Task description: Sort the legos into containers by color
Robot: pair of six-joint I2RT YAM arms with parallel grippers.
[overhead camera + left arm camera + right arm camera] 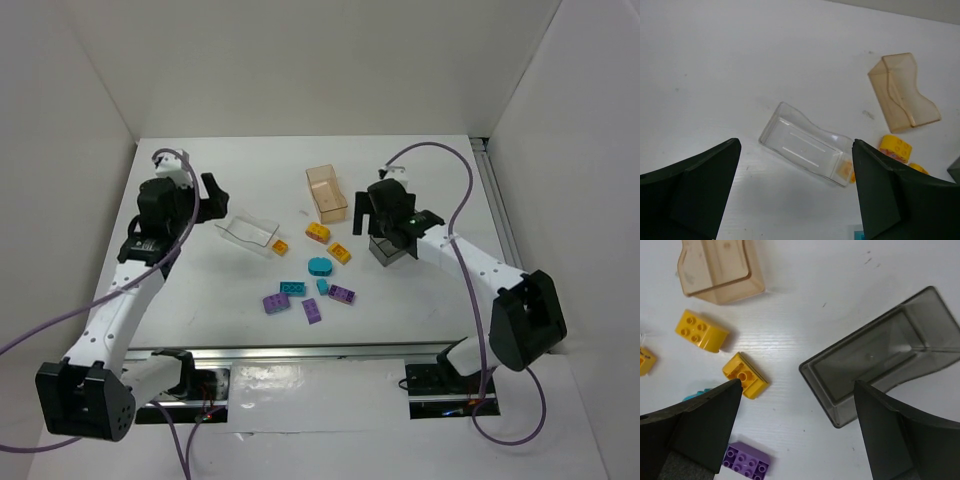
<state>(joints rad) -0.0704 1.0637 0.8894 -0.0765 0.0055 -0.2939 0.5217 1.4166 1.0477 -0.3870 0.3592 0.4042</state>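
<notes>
The clear bin [247, 232] lies left of centre, the peach bin [327, 193] behind centre, and the dark grey bin [388, 250] right, partly under my right gripper. All three look empty. Three orange-yellow bricks [318, 232] lie between the bins. A rounded teal piece [320, 265], two teal bricks [293, 288] and three purple bricks [312, 311] lie nearer. My left gripper [795, 143] is open and empty above the clear bin [807, 145]. My right gripper [797, 384] is open and empty over the table between a yellow brick [745, 375] and the grey bin [880, 360].
White walls close the table at the back and both sides. A metal rail [300, 352] runs along the near edge between the arm bases. Cables loop from both arms. The peach bin [720, 265] and a purple brick [746, 460] show in the right wrist view.
</notes>
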